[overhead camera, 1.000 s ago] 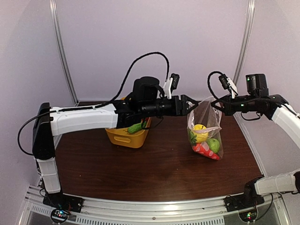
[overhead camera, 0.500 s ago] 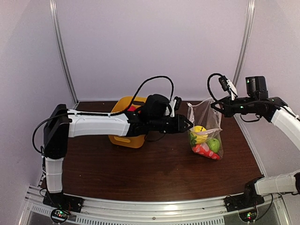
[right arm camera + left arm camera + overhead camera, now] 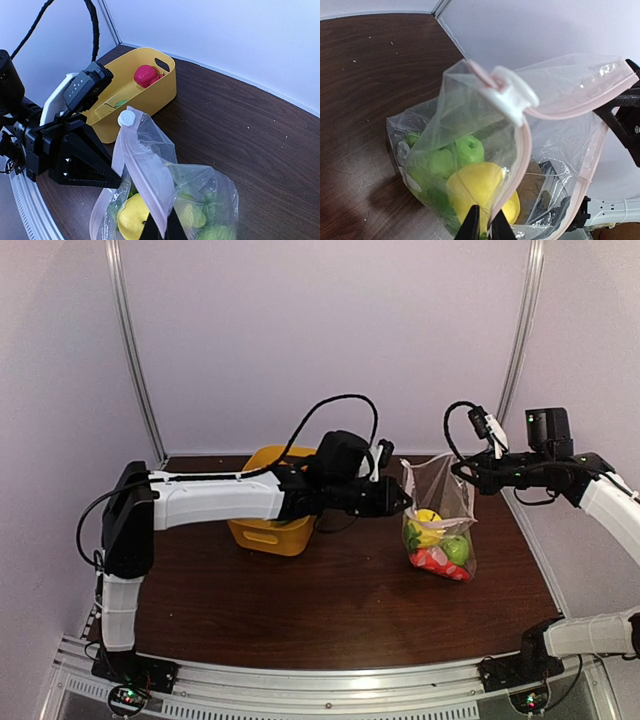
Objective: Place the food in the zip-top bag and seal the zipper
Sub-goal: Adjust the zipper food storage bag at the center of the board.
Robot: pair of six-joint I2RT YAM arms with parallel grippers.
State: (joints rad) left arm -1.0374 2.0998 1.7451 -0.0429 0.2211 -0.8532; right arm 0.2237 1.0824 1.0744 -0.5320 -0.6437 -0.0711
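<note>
Dark brown tabletop [image 3: 330, 590] and pale lilac walls [image 3: 330, 330] are framing the scene that we are viewing. We are seeing the zip-top bag [image 3: 440, 525] hanging upright right of centre, strung between the two arms, its bottom apparently resting on the wood. The left gripper [image 3: 404, 502] is closing on the mouth edge on one side; in its wrist view the narrowed fingers are still coming together on the pink-lined strip. The right gripper [image 3: 462, 470] is pinching the opposite side, its jaws closed down on the film.

We are judging the loading to be well advanced: the food [image 3: 440, 545] is lying heaped in the bag's lower half, with yellow, green and red pieces showing through the plastic. One red piece [image 3: 146, 76] is lying in the yellow basket [image 3: 265, 535], which is standing well apart, to the bag's left, so we are counting that as possibly left to move. Sealing is not yet done. The zipper [image 3: 560, 107] is gaping, its two pale strips parting into a wide loop, and the white slider [image 3: 512, 95] is sitting at the end nearer the left arm.

We are noting that the bag is looking clear, crinkled and slack.
</note>
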